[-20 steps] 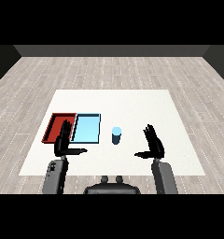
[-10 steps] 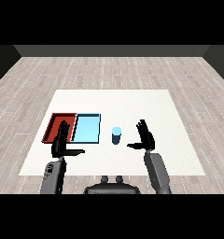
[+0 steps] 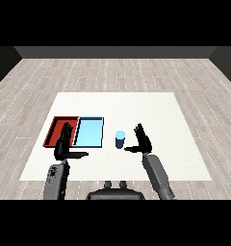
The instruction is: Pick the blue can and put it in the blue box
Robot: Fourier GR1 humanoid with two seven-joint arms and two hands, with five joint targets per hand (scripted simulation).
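Blue can (image 3: 120, 139) upright on the white table (image 3: 151, 110), just right of the light blue tray (image 3: 90, 131); no grasp made.

No label or writing can be read on the can; a plain cylinder is seen, with a pale blue top and darker blue side. The right hand (image 3: 143, 140) is held just beside the can, fingers straight and spread, thumb pointed toward it, apart from it. The left hand (image 3: 64, 145) is held open over the near edges of the red tray (image 3: 56, 129) and the blue one, nothing held.
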